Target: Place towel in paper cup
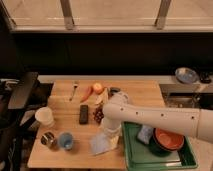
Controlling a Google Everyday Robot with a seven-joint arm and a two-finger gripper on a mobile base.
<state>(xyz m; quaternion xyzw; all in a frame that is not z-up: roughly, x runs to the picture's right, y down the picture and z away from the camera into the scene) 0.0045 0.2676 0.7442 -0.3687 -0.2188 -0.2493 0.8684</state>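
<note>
Orange bowl point(169, 140) in green tray point(134, 156); black remote point(84, 114), carrot point(86, 93), round fruit point(97, 88), blue cup point(65, 141) on wooden table point(59, 102).

Arm point(165, 120): thick rounded tube with a smooth cream-white shell.
Markings: a few small dark dots point(160, 115) along the shell.
Joint point(118, 106): bulbous, same cream-white.
End effector point(111, 134): pale, beneath the joint, over the front of the bench point(65, 120).

hand point(111, 133) blurred over towel point(98, 145), arm point(160, 118) cut off right
</note>
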